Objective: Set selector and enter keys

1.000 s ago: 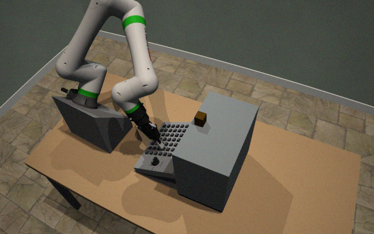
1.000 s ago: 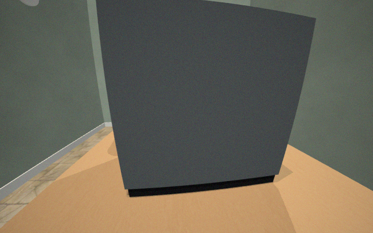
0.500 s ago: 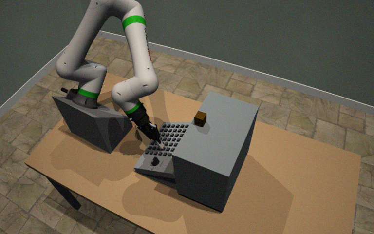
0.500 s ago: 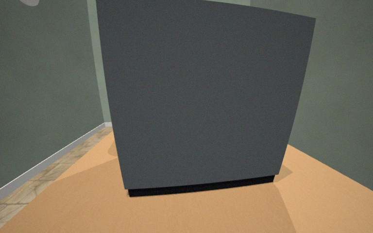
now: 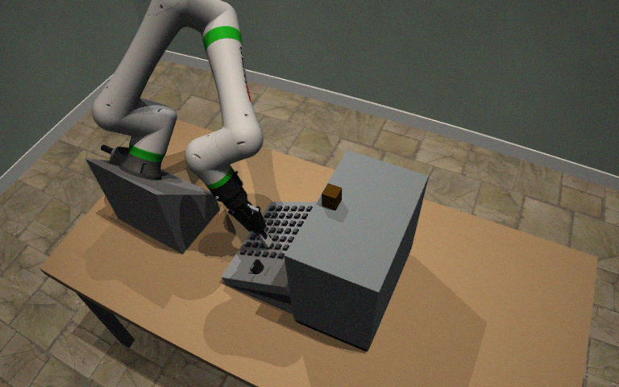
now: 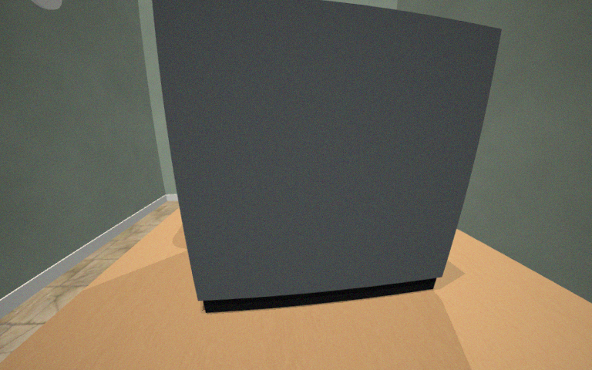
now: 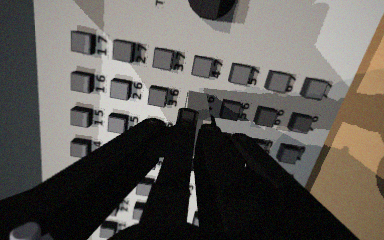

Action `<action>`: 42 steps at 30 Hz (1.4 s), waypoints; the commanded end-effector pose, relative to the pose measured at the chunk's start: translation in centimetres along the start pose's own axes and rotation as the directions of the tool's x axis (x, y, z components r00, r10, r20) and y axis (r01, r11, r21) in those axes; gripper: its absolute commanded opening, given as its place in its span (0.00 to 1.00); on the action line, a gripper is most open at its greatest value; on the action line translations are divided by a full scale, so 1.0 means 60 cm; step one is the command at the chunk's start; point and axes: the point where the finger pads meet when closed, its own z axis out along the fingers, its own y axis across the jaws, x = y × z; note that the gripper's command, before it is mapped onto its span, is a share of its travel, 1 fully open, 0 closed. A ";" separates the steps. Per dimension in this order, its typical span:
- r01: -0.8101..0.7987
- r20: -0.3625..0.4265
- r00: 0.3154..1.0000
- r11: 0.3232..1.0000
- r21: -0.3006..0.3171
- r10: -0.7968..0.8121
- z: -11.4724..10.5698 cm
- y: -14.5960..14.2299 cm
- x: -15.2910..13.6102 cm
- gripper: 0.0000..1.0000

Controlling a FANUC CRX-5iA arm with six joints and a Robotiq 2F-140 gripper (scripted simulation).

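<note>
- Closed on a thin light-grey rod, the gripper's (image 5: 267, 243) (image 7: 198, 124) fingers pointed at the keypad (image 5: 239, 271) (image 7: 55, 100).
- The selector (image 5: 256, 267) (image 7: 212, 6) sat at seven o'clock from them in the top view; its setting was unreadable.
- Sideways drift could have pressed an unwanted key.
- Fingers hid middle keys; the housing (image 5: 355, 218) (image 6: 323, 153) blocked the exterior view.
</note>
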 end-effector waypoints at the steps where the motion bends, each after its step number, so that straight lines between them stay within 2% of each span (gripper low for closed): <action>1: 0.000 0.000 1.000 1.000 0.000 0.000 0.000 0.000 0.000 0.00; 16: 0.000 0.000 1.000 1.000 0.000 0.000 0.014 0.000 0.000 0.00; 42: 0.000 0.000 1.000 1.000 0.000 0.000 0.018 0.000 0.000 0.00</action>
